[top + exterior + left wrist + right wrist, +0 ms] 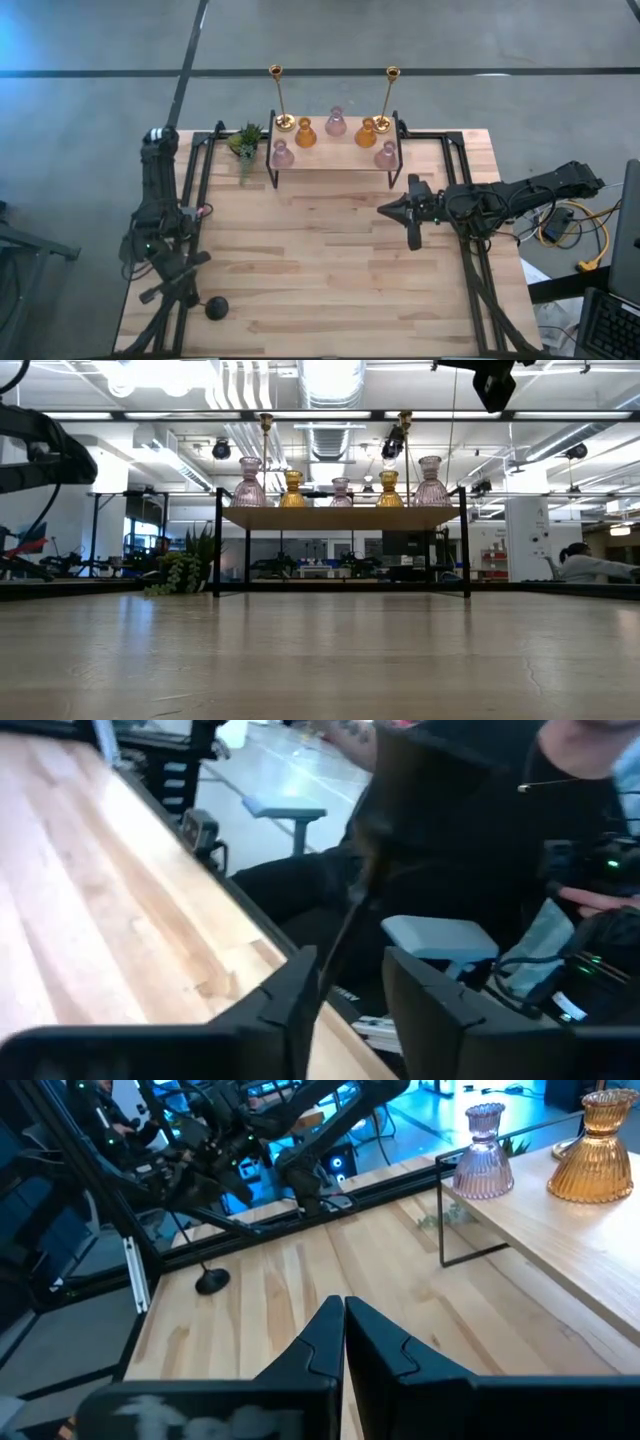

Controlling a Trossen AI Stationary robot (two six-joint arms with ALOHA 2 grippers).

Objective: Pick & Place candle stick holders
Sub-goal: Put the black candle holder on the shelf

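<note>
On a black-framed wooden shelf [335, 160] at the far middle stand two tall brass sticks [278, 98] [388, 98], two amber glass holders [305, 133] [366, 132] and three pink glass holders [336, 122] [282, 153] [387, 155]. The black stemmed holder [216, 308] sits on the table near the near left corner. It also shows in the right wrist view [212, 1280]. My left gripper [185, 275] is open and empty just beside it, pointing off the near edge [350, 1000]. My right gripper [383, 210] is shut and empty above the table's middle right, pointing left [343, 1325].
A small green potted plant [244, 140] stands left of the shelf. A person in dark clothes [470, 830] is close beyond the near left edge. Bare wooden tabletop [320, 270] lies between the shelf and the near edge. Cables [570, 225] lie off the right side.
</note>
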